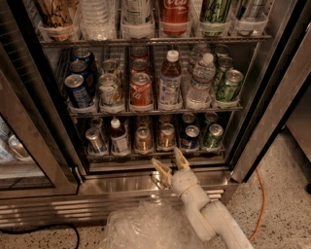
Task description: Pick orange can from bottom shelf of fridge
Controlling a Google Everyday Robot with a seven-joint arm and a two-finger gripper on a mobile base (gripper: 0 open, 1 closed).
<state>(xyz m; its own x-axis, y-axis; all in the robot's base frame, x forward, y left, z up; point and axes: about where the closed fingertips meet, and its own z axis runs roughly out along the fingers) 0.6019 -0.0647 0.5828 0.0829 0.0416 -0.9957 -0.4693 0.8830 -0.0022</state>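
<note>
We see a speckled floor [286, 160] bearing the fridge [121, 184], 1 orange cable [264, 204] and 1 black cable [73, 226]. Crumpled plastic [141, 226] lies before the fridge. The gripper [167, 159], fingers apart, hangs by its sill.

White Coca-Cola script is seen on the red can on the uppermost visible rack. Lettering on the red aluminium can [141, 91] one rack lower cannot be made out. The cream two-finger gripper [171, 164] is held, fingers spread, over the stainless sill [121, 184].
</note>
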